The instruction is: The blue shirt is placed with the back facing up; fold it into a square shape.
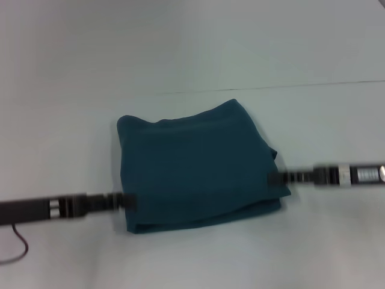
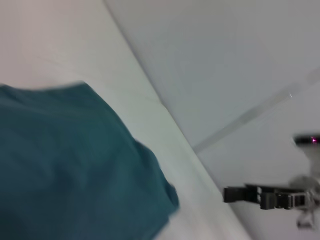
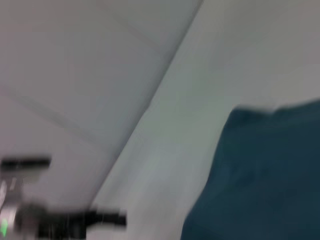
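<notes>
The blue shirt point(image 1: 198, 171) lies on the white table, folded into a rough square, plain side up, with its layered edges along the near side. My left gripper point(image 1: 126, 201) is at the shirt's left edge near the front corner. My right gripper point(image 1: 274, 179) is at the shirt's right edge. The shirt also shows in the left wrist view point(image 2: 65, 165), with the right gripper point(image 2: 235, 194) farther off. The shirt shows in the right wrist view point(image 3: 265, 175) too, with the left gripper point(image 3: 117, 218) farther off.
The white table point(image 1: 192, 48) spreads all around the shirt. A thin seam line point(image 1: 271, 87) runs across it behind the shirt. A dark cable point(image 1: 18, 247) hangs from my left arm at the near left.
</notes>
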Action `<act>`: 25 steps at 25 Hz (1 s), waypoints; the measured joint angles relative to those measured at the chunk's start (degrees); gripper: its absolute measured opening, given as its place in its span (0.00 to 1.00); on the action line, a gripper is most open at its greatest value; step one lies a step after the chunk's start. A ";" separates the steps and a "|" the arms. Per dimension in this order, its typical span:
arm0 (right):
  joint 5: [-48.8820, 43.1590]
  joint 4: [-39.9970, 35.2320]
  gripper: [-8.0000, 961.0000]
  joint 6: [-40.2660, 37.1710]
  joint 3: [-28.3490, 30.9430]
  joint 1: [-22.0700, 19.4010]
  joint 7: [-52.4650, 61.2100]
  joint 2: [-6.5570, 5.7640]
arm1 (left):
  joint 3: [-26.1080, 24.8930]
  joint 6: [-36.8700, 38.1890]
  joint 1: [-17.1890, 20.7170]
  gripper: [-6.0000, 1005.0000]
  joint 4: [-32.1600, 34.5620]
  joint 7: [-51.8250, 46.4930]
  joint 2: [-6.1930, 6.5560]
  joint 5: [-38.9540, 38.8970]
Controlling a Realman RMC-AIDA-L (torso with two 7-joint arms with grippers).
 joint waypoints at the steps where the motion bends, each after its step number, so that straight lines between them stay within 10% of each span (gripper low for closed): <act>1: -0.91 0.08 0.54 -1.81 -0.22 -1.02 -3.89 0.33 | 0.21 1.58 0.28 0.72 0.08 3.43 -0.16 0.95; 7: -5.62 1.39 0.80 -2.09 -0.48 -3.89 -17.78 3.02 | 2.15 0.91 1.80 0.81 0.26 14.96 -1.58 4.81; 25: -8.70 5.46 0.77 -0.75 -1.28 2.85 -18.92 5.33 | 4.74 1.58 1.94 0.84 1.37 19.87 -3.90 3.90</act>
